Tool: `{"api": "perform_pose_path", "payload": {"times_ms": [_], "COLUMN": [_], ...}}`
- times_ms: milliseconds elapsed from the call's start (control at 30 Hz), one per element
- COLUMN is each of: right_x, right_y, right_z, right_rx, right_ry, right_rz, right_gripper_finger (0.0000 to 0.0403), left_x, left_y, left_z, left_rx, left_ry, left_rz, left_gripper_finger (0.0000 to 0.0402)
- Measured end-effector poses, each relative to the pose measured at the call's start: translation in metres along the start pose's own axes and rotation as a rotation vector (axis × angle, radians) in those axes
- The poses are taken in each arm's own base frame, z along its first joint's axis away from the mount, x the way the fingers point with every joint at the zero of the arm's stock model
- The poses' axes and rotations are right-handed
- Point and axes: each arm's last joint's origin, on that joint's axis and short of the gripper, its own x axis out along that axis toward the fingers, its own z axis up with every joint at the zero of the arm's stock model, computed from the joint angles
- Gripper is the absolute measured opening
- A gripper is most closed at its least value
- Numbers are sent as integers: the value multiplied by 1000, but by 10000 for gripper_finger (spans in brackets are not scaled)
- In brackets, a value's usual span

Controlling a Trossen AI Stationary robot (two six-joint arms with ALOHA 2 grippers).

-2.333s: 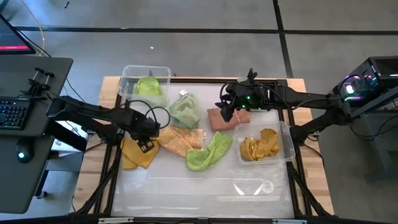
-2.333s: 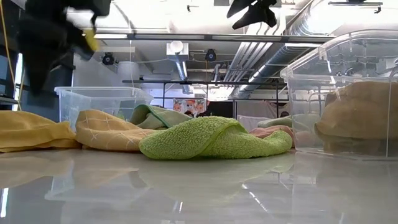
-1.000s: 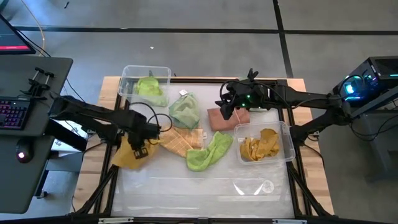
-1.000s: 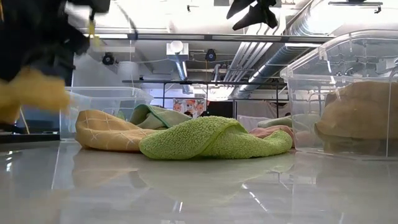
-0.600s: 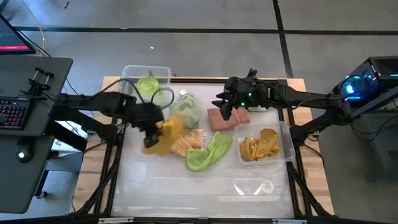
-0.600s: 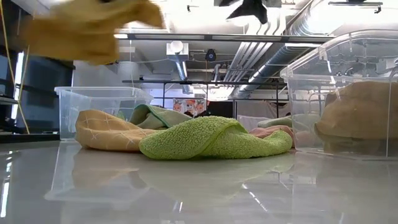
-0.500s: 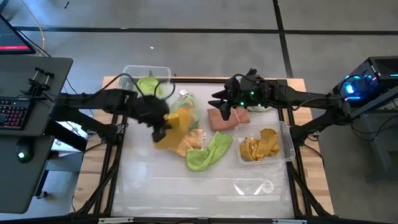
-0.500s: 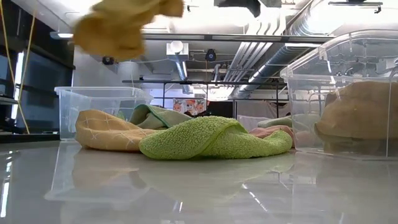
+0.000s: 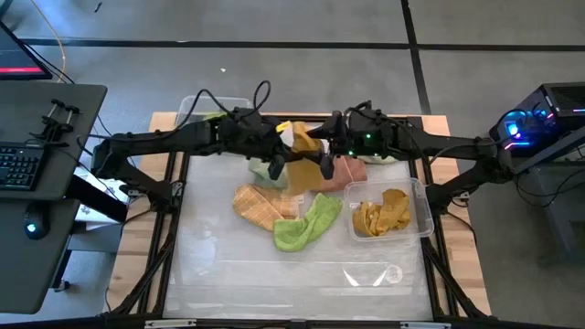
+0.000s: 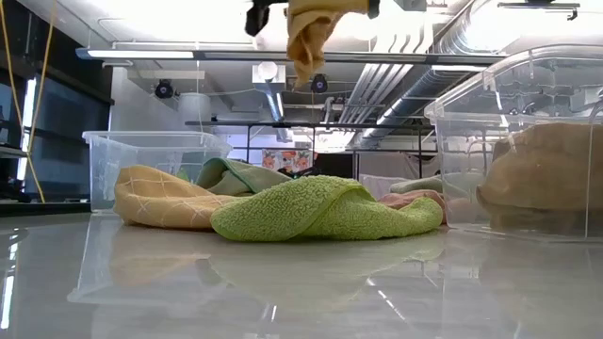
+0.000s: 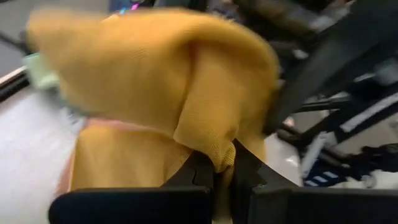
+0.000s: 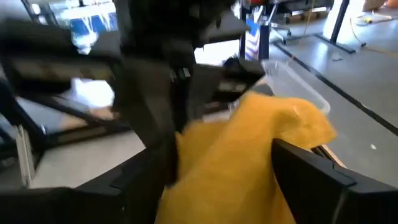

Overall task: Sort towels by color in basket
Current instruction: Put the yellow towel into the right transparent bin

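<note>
I'm seeing the left bin [image 9: 187, 111] sitting at eleven o'clock on the glossy white table [image 9: 274, 274]. My left gripper [image 9: 281, 157] is pinching a mustard towel [image 9: 297, 160] aloft at twelve o'clock, its folds hanging high in the low view. The right gripper [image 9: 320, 153] is hovering with fingers spread around that towel. A peach towel [image 9: 260, 206] and a lime towel [image 9: 306, 224] are lying at centre. The right bin [image 9: 422, 215] at three o'clock is holding yellow cloths. Ceiling pipes [image 10: 415, 75] are running overhead.
</note>
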Motion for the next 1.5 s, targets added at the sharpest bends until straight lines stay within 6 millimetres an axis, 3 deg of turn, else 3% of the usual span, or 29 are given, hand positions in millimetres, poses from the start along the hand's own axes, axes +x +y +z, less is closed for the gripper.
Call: {"api": "perform_pose_path", "payload": {"times_ms": [267,467,633,700,867,1033,1233,1367,1500], "right_x": [-2,-2,-10,-27,-80,-137,-198,-210,-198], "right_y": [0,0,-1,-2,0,10,17,21,26], "right_z": [-8,-11,-24,-26,-31,-31,-32,-34,-50], "right_rx": [26,63,140,180,296,406,668,730,603], "right_ry": [98,123,274,376,587,680,820,812,859], "right_rz": [36,44,23,-11,-101,-118,-123,-85,-118], "right_gripper_finger": [223,123,25,13,24,10,9,8,10], "left_x": [2,1,-6,-8,-7,-7,-7,-6,-5], "left_y": [1,5,5,5,8,9,9,10,11], "left_z": [1,3,5,4,-3,-5,-5,-4,-4], "left_rx": [58,77,159,177,195,201,225,241,276], "left_ry": [-5,-13,-22,-14,51,79,81,69,61], "left_rz": [-24,-4,37,61,82,91,90,102,140], "left_gripper_finger": [4,28,82,105,144,153,154,154,154]}}
